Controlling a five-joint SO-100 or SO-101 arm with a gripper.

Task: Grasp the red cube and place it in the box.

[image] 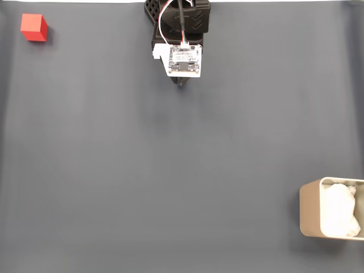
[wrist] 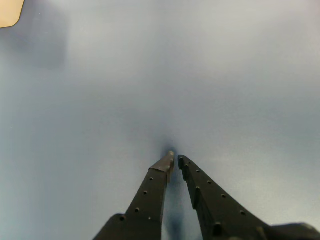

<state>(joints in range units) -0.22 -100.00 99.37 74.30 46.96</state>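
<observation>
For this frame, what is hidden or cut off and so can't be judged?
- The box: the fixed view's right edge cuts it, so its full extent is unknown; the white lining hides its floor.
- In the wrist view, a beige corner is clipped by the top-left edge.
- The gripper: in the fixed view the wrist camera board covers its fingers.
- The red cube: its underside is hidden.

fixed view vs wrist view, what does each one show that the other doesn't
The fixed view alone has the red cube at top left, far from the arm's wrist at top centre, and the box's white lining. The wrist view alone has the gripper close up, its fingers nearly touching at the tips with nothing between them. Both show the grey mat and the beige box, which is a mere corner in the wrist view.
</observation>
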